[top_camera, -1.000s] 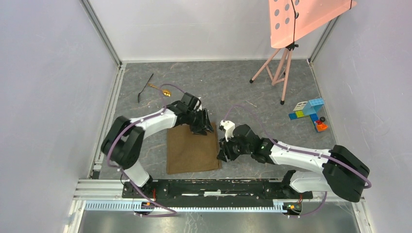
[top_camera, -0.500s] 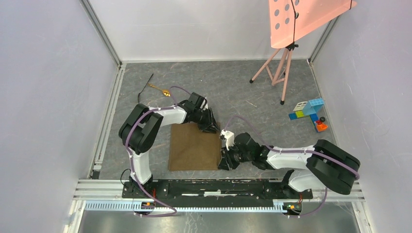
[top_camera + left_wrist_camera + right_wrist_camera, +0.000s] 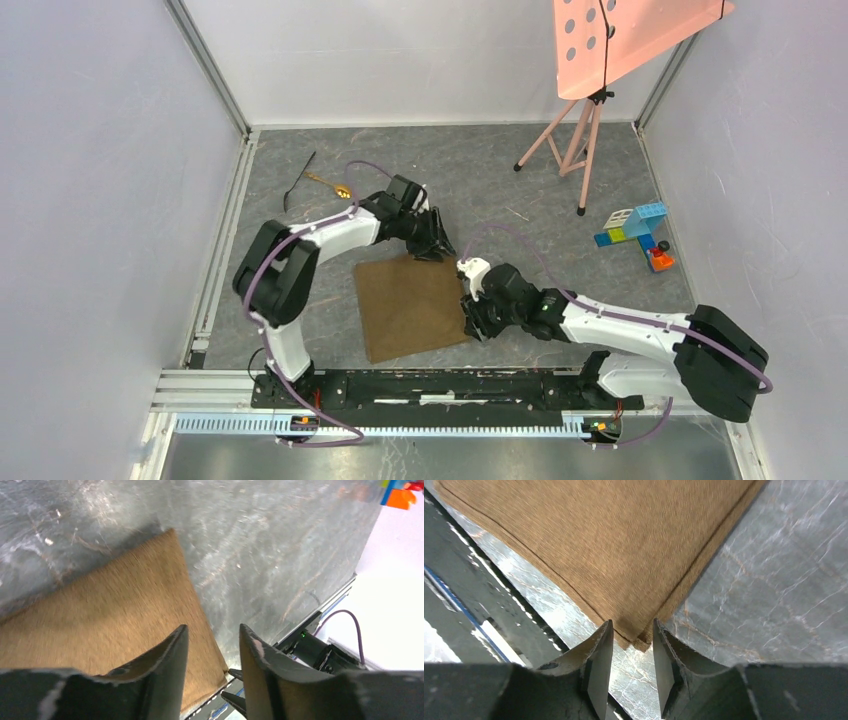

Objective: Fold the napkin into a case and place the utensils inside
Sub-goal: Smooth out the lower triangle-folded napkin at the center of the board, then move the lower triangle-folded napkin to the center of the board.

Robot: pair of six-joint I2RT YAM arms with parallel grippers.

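- Midway, by my reading: the napkin (image 3: 412, 308) lies flat as a broad, slightly skewed brown rectangle near the middle of the counter's (image 3: 520, 180) near edge. It is not yet the narrow case the job calls for.
- From the right wrist view, its near right corner looks layered, so I judge some folding done; how many folds, I cannot tell.
- My left gripper (image 3: 440, 248) sits at the cloth's far right corner, fingers slightly parted, straddling the edge and clamping nothing.
- My right gripper (image 3: 472, 318) hangs over the near right corner, fingers a little apart with the cloth tip between them, not pinched.
- Still to come: narrowing the cloth, then loading the utensils. The gold spoon (image 3: 340, 190) and black utensil (image 3: 298, 180) wait untouched towards the far left corner, well apart from the cloth.
- Toy blocks (image 3: 636, 232) by the right edge and a pink stand (image 3: 575, 140) at the far right corner block nothing.
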